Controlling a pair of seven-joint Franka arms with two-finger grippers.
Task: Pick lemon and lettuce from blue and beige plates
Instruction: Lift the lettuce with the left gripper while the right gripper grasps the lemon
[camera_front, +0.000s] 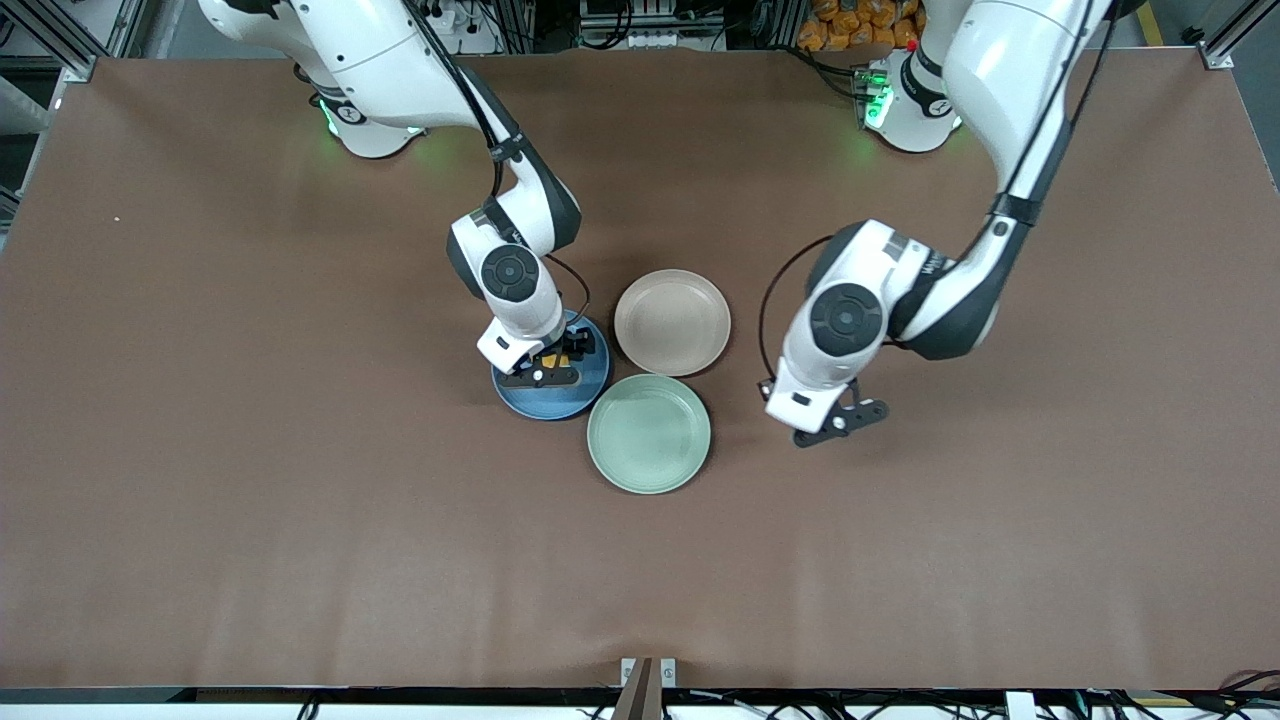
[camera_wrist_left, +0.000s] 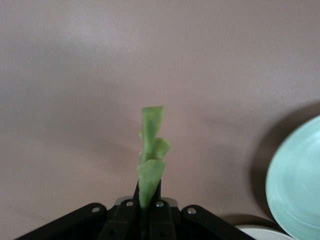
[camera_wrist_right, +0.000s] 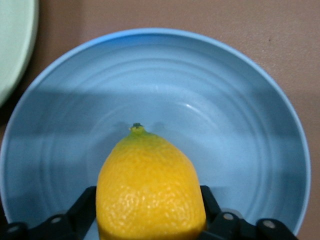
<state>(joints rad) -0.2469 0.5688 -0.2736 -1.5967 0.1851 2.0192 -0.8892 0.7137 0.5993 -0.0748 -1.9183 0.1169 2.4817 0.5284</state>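
My right gripper (camera_front: 553, 365) is over the blue plate (camera_front: 535, 405), closing on the yellow lemon (camera_front: 550, 360). In the right wrist view the lemon (camera_wrist_right: 150, 190) sits between the black fingers (camera_wrist_right: 82, 207) over the plate's bare floor (camera_wrist_right: 225, 125). I cannot tell whether it touches the plate. My left gripper (camera_front: 838, 422) is over bare table toward the left arm's end, beside the mint-green plate. It is shut on the lettuce (camera_wrist_left: 151, 155), a light green ruffled strip that sticks out from the gripper (camera_wrist_left: 148, 200). The beige plate (camera_front: 672, 322) is empty.
An empty mint-green plate (camera_front: 649, 433) lies nearer to the front camera than the blue and beige plates and touches both. Its rim shows in the left wrist view (camera_wrist_left: 297, 185) and in the right wrist view (camera_wrist_right: 15, 40). Brown table covering (camera_front: 250, 500) lies all around.
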